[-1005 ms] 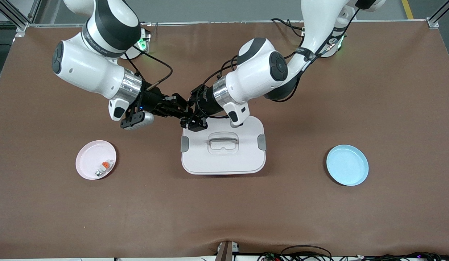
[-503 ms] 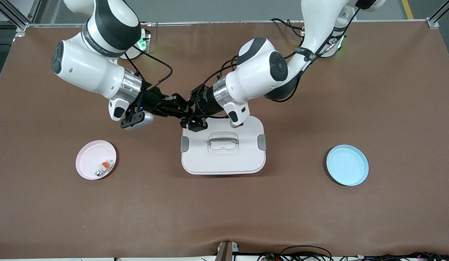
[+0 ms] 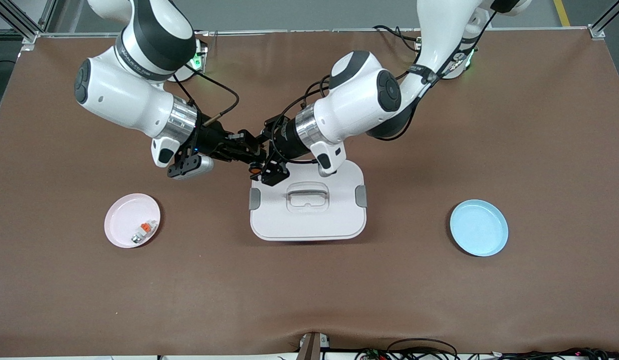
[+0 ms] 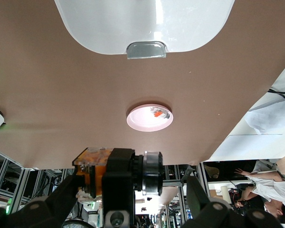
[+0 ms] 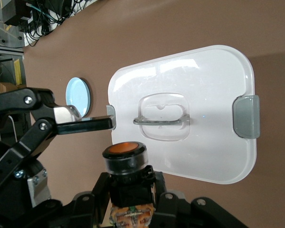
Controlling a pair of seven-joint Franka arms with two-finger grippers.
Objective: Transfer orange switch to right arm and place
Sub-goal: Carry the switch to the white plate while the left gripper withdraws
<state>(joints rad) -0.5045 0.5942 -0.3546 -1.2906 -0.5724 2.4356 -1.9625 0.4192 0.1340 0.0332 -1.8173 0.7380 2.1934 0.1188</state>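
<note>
The orange switch (image 5: 126, 164), a small black cylinder with a round orange face, sits between my right gripper's (image 5: 128, 184) fingers, which are shut on its black body. In the front view the switch (image 3: 254, 170) hangs just above the corner of the white lidded box (image 3: 309, 222), where both hands meet. My left gripper (image 4: 133, 186) is open. Its fingers (image 4: 61, 199) stand wide on either side of the switch (image 4: 102, 168) without touching it. In the front view my right gripper (image 3: 243, 150) and left gripper (image 3: 266, 169) face each other.
A pink plate (image 3: 120, 220) toward the right arm's end holds a small white-grey block with an orange tab (image 3: 145, 228). A blue plate (image 3: 478, 235) lies toward the left arm's end. The white box, with grey clasps and a handle, stands between the two plates.
My left gripper has opened and let go of the switch, and that arm has shifted slightly. The switch's orange face now shows in the front view. My right gripper stays shut on the switch.
</note>
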